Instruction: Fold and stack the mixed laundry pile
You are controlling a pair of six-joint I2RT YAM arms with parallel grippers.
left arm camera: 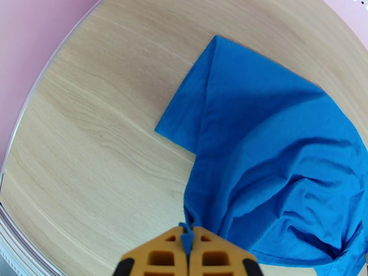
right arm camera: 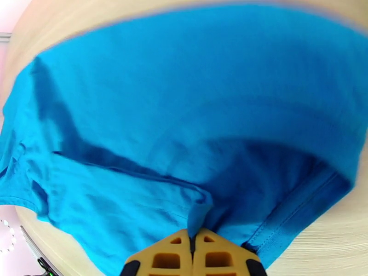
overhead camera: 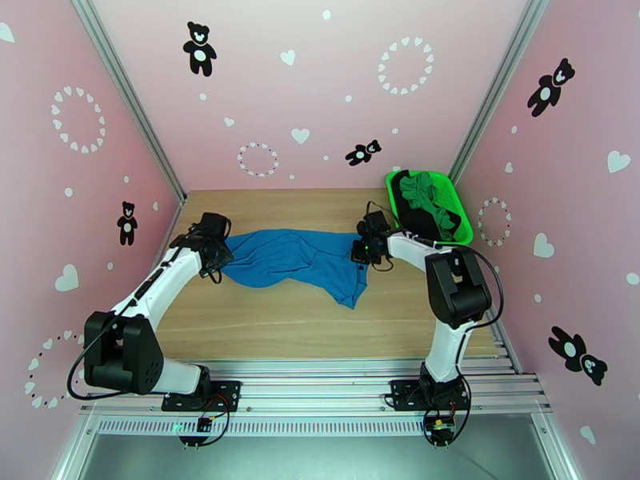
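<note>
A medium-blue T-shirt (overhead camera: 296, 262) lies stretched across the middle of the wooden table (overhead camera: 304, 322), held at both ends. My left gripper (overhead camera: 218, 262) is shut on its left edge; in the left wrist view a pinch of the blue T-shirt (left arm camera: 267, 157) rises between the orange fingers (left arm camera: 161, 256). My right gripper (overhead camera: 362, 251) is shut on the right edge, the blue T-shirt (right arm camera: 184, 111) bunching at its fingers (right arm camera: 216, 256). A bright green garment (overhead camera: 422, 194) and a black garment (overhead camera: 416, 219) lie together in the basket at the back right.
The green plastic mesh basket (overhead camera: 462, 208) stands tilted against the right wall at the table's back right corner. Pink walls close in the table on three sides. Bare wood lies in front of the shirt, toward the arm bases.
</note>
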